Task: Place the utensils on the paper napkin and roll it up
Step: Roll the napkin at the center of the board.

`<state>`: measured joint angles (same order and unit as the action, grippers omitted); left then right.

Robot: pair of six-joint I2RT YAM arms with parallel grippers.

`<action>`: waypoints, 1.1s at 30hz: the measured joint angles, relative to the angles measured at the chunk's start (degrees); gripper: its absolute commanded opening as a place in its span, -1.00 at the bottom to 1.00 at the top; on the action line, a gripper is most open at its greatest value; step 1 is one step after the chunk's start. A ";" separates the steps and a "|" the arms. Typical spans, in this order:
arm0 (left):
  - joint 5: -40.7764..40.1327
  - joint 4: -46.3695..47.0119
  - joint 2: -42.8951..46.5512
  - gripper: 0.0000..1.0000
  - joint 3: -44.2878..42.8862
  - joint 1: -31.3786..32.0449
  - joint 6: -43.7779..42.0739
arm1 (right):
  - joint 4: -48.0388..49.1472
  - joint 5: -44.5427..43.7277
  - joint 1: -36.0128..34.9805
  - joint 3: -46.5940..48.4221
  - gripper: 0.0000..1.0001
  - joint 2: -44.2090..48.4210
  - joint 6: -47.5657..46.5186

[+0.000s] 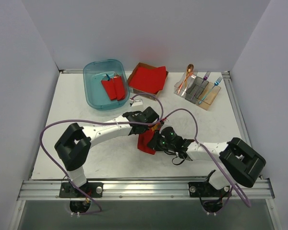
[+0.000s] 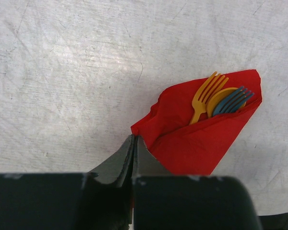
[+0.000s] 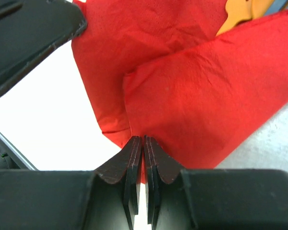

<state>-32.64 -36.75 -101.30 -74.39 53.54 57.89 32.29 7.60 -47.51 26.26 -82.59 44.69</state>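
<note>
The paper napkin (image 2: pixel 197 143) is folded into a cone around the utensils: an orange fork (image 2: pixel 204 98), an orange spoon (image 2: pixel 221 96) and a blue fork (image 2: pixel 233 101) stick out of its open end. My left gripper (image 2: pixel 134 138) is shut, pinching the napkin's near corner. My right gripper (image 3: pixel 143 140) is slightly open on the napkin (image 3: pixel 197 91) at its lower edge, with red paper between the jaws. From above, both grippers, left (image 1: pixel 151 127) and right (image 1: pixel 153 143), meet at the napkin (image 1: pixel 145 142) mid-table.
A teal tub (image 1: pixel 86 88) at the back left holds two red rolled bundles (image 1: pixel 114 87). A stack of red napkins (image 1: pixel 148 78) lies in a cardboard tray beside it. A clear holder (image 1: pixel 206 99) with more cutlery stands at the back right. Purple cables loop over both arms.
</note>
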 measured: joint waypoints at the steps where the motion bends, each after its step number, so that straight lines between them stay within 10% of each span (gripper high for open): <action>1: 0.00 -0.02 0.00 -0.95 0.00 0.00 0.00 | -0.04 -0.15 -0.22 -0.31 -0.82 0.50 0.13; 33: 3.58 -13.68 -3.98 -0.95 -10.99 0.00 9.99 | 3.37 -1.31 -2.10 -2.36 -0.82 -1.64 1.49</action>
<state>-29.06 -50.43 -105.27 -85.38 53.54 67.88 35.66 6.28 -49.60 23.90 -84.23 46.17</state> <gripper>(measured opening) 0.033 0.090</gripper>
